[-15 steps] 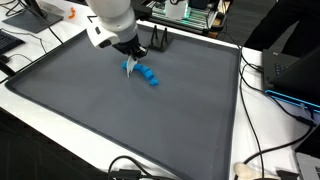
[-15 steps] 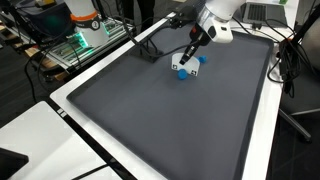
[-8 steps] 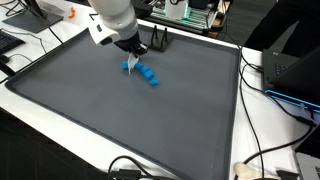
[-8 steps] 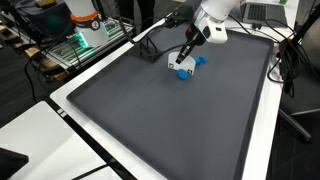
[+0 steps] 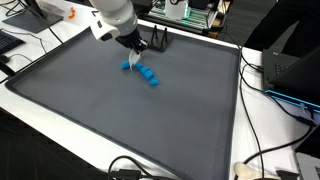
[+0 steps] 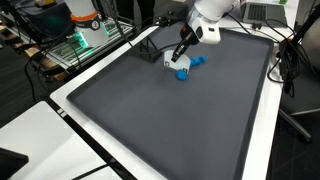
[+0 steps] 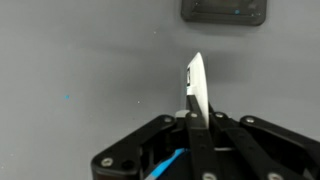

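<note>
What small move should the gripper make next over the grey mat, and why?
Probably a short lift straight up: the gripper is shut on a thin white piece, whose end hangs close to the blue pieces on the mat, so sideways motion might knock them.

Wrist view: dark box (image 7: 224, 11) cut off by the top edge; white piece (image 7: 196, 85) partly hidden where clamped in the pincer (image 7: 193, 118), kind not identifiable. Blue streak (image 7: 170, 165) half hidden, unidentifiable. Arm (image 5: 112, 15) cropped in both exterior views.
</note>
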Available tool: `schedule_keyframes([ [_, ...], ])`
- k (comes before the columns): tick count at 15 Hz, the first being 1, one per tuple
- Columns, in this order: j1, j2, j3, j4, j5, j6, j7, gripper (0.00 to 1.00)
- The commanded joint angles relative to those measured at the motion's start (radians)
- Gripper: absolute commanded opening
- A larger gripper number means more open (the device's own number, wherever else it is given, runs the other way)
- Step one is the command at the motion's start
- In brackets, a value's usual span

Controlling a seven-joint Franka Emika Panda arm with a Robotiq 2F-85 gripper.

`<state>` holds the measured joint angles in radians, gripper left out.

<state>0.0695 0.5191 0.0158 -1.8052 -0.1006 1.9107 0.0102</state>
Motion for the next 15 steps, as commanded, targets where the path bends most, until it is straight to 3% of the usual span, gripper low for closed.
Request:
schedule_keyframes([
  [1,-0.026,-0.065,0.011,-0.065,0.040,-0.012,-0.025,0.01],
  [7,-0.060,-0.155,0.011,-0.128,0.155,-0.029,-0.026,0.01],
  [15,-0.092,-0.269,-0.019,-0.232,0.402,-0.098,0.162,0.01],
])
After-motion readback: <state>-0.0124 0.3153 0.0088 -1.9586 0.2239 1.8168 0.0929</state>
